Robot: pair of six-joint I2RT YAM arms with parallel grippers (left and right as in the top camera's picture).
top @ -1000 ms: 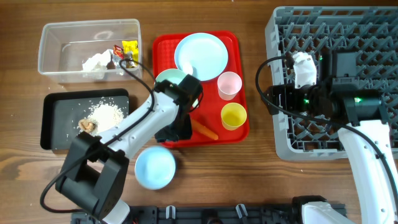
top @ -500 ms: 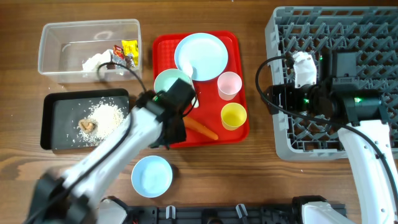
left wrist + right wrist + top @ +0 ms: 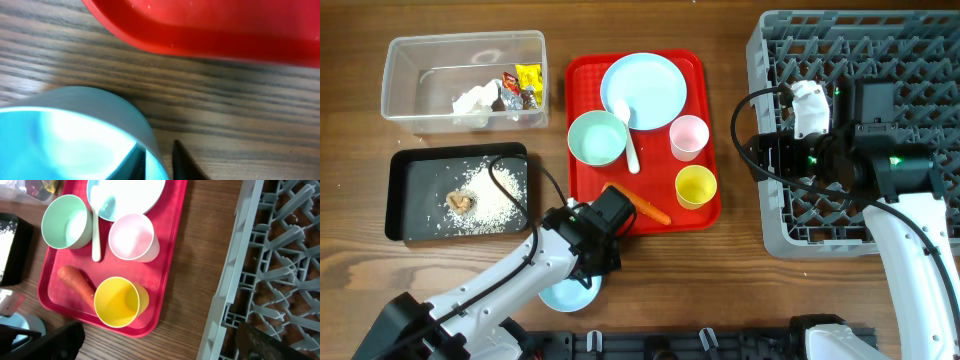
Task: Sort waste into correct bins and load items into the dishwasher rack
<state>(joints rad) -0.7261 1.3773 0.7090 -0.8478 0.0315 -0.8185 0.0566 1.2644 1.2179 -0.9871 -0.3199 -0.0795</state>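
My left gripper [image 3: 588,278] [image 3: 159,162] is shut on the rim of a pale blue bowl [image 3: 563,297] [image 3: 75,130] on the table in front of the red tray, one finger inside and one outside. The arm hides most of this bowl from above. The orange carrot [image 3: 645,208] [image 3: 75,280], teal bowl [image 3: 597,138], white spoon [image 3: 628,140], plate [image 3: 645,88], pink cup [image 3: 689,135] and yellow cup [image 3: 696,186] lie on the tray. My right gripper [image 3: 760,155] [image 3: 155,345] is open and empty at the left edge of the grey rack [image 3: 880,40].
The red tray [image 3: 585,80] is at centre. The clear tub [image 3: 420,60] at the back left holds tissue [image 3: 472,100] and wrappers [image 3: 525,80]. The black tray [image 3: 400,190] holds rice [image 3: 495,185] and a food scrap [image 3: 460,200].
My left arm has drawn back from the tray's front edge to the blue bowl near the table front, uncovering the teal bowl and spoon. The right arm has not moved.
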